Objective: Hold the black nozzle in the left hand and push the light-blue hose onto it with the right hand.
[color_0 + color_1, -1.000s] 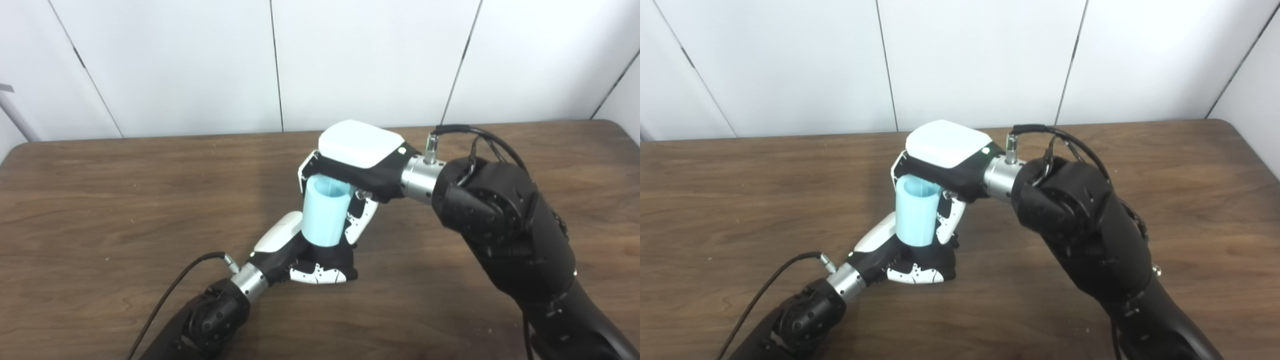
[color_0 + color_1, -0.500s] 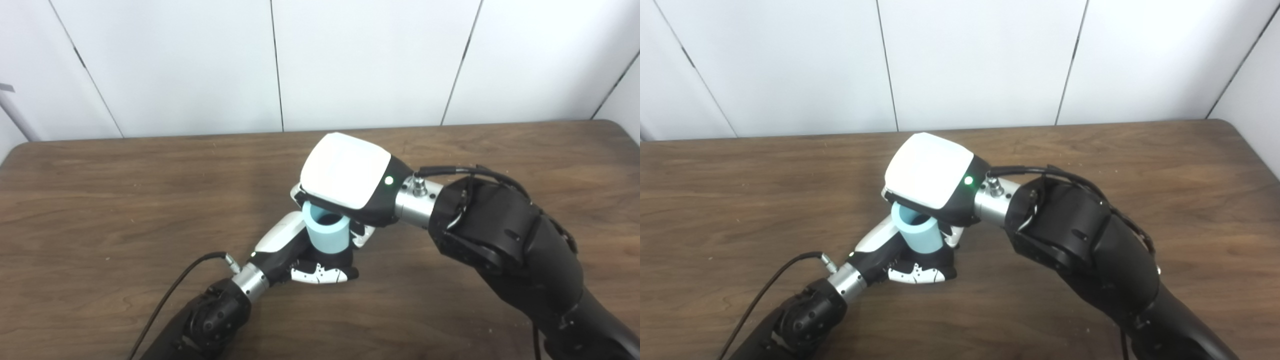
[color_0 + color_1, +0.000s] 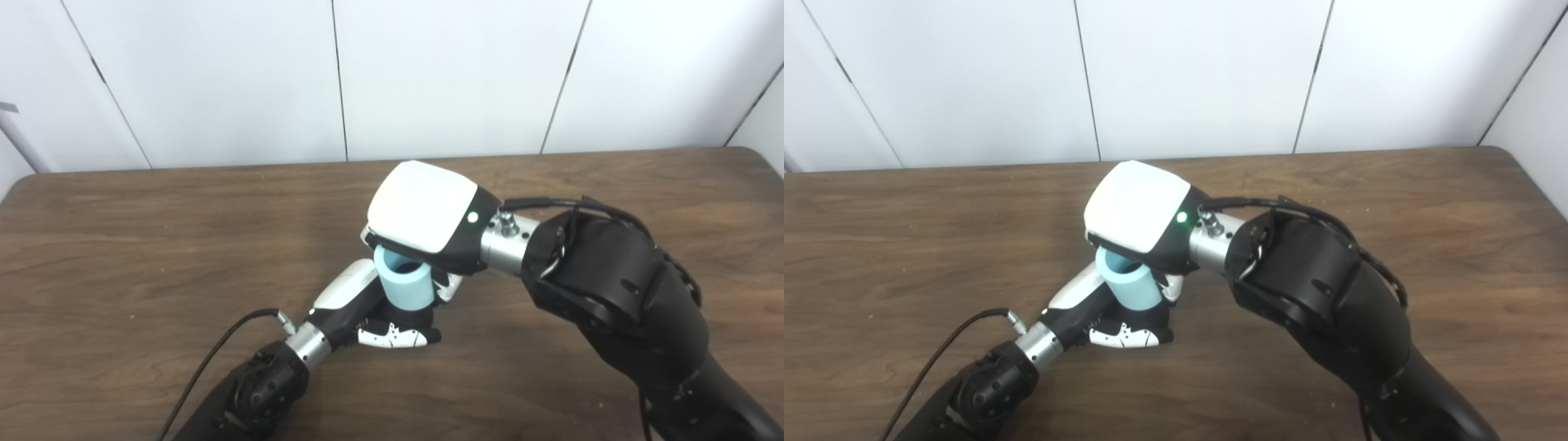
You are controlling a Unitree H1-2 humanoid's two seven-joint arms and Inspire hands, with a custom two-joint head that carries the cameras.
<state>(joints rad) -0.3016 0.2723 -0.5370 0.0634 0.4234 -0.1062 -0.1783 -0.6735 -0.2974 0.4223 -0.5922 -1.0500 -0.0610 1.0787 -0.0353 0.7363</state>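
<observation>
Both of our hands are bunched together mid-table right now. Our left hand [image 3: 373, 312] sits low on the wooden table [image 3: 122, 245], fingers curled closed around something dark at the base of the light-blue hose [image 3: 404, 285]. That should be the black nozzle, but honestly we can't pick it out: it's buried under the fingers and the bottom of the hose. Our right hand [image 3: 429, 214] is clamped over the top of the hose from above, its white back facing the cameras, fingers wrapped down around the far side. The hose stands nearly upright with a slight lean, its open top end peeking out just under the right palm.

Our read is that we're in the push itself, and how far the hose is seated is impossible to tell from here.

Stuff that could bite us:
- The lean. If the push isn't lined up with the nozzle, the hose could jam crooked or kick off sideways.
- The left hand's grip looks low and cramped, so a hard shove from above might roll the nozzle in the fingers or skid the whole hand across the table.
- The hose looks soft, so squeezing too hard could pinch it out of round and make it catch on the nozzle.
</observation>
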